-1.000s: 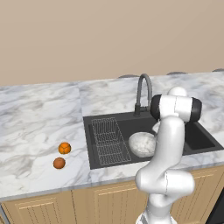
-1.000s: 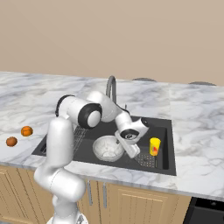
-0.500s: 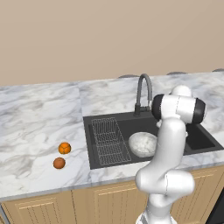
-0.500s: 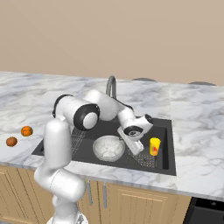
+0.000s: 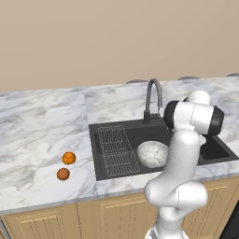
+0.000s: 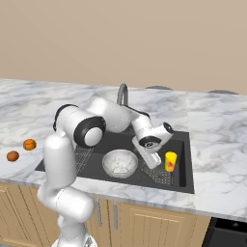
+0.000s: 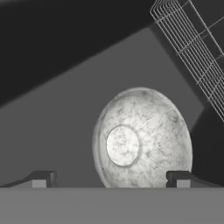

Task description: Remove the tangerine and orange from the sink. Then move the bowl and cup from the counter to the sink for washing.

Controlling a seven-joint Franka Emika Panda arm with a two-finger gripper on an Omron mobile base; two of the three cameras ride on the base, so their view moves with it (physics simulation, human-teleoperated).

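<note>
- Sink — dark basin at centre right of the right base view; holds the bowl at its lower middle and the cup standing upright toward its right end, the two apart.
- Tangerine and orange — out on the counter at centre left of the left base view, well apart from the basin; which fruit is which cannot be told.
- Gripper — between bowl and cup in the right base view, just beside the cup; fingers spread wide, grasping nothing, as seen at the bottom corners of the hand view with the bowl between and beyond them.
- Wire rack — left part of the basin in the left base view, upper right corner in the hand view.
- Step in hand — judged the last one: bowl set down and released, so all four moves appear complete.
- Next move — calls only for a straight lift clear of the basin without nudging the cup.
- Change from a second ago — gripper shifted slightly right, toward the cup; bowl, cup and fruits unmoved.
</note>
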